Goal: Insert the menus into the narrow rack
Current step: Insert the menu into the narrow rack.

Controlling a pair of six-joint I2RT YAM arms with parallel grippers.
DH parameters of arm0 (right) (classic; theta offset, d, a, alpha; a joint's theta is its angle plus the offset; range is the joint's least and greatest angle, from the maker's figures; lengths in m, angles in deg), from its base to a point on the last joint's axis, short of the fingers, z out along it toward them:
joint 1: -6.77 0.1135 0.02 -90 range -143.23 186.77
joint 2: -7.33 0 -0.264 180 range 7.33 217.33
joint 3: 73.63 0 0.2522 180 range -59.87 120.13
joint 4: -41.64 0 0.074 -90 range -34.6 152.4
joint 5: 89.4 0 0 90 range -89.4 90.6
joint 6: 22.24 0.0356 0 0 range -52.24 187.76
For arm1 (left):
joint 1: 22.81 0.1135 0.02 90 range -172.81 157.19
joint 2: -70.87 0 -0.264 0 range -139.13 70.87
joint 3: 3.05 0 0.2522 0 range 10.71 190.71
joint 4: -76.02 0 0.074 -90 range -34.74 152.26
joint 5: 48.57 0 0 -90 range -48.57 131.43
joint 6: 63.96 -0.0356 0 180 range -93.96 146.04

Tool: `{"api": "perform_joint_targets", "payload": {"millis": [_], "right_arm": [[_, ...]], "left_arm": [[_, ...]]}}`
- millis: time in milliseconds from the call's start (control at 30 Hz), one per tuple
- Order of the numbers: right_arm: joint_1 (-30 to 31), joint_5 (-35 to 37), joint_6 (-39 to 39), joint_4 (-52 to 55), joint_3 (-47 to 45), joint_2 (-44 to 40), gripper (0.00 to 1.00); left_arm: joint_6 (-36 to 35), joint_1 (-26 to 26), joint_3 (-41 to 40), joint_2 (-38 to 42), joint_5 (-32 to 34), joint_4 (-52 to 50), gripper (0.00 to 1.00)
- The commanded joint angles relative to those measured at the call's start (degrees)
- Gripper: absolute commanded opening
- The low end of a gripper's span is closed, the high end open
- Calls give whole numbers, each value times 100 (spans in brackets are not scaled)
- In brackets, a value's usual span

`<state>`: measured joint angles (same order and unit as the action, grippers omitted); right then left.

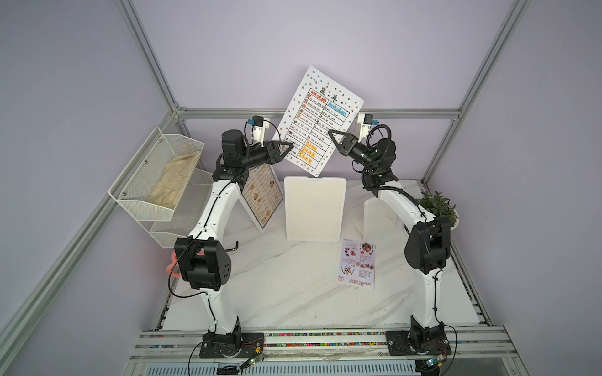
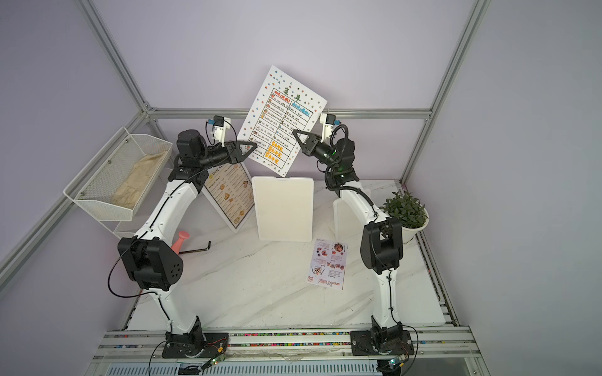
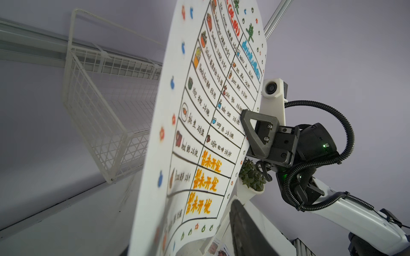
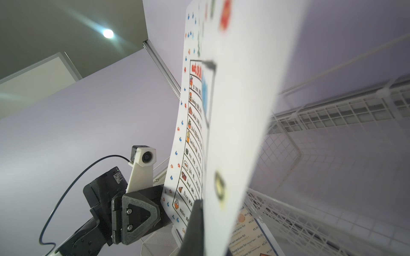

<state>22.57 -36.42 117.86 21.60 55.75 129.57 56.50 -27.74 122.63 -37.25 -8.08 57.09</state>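
Your left gripper (image 1: 286,148) is standing part-open around the white grid menu (image 1: 321,122)'s near edge — whether it's gripping, I cannot tell. The menu is hanging tilted above the table while your right gripper (image 1: 333,134) is pinching it — close the left firmly before releasing.

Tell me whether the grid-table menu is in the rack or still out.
Out. The grid-table menu hangs tilted in the air, pinched by the right gripper, above the table; the wire rack stands apart.

Marble tabletop (image 1: 277,293) front-centre open; leaflet (image 1: 357,264) lying right; white board (image 1: 314,208) blocks back-centre.
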Motion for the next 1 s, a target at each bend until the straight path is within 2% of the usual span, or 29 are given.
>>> {"api": "perform_joint_targets", "payload": {"millis": [0, 467, 967], "right_arm": [[-22, -20, 62, -17, 266, 162, 0], [-22, -79, -54, -326, -285, 46, 0], [-23, -78, -2, -397, -20, 198, 0]], "left_arm": [[66, 36, 410, 5, -107, 254, 46], [66, 36, 8, 87, -137, 409, 47], [221, 36, 53, 0, -172, 551, 47]]}}
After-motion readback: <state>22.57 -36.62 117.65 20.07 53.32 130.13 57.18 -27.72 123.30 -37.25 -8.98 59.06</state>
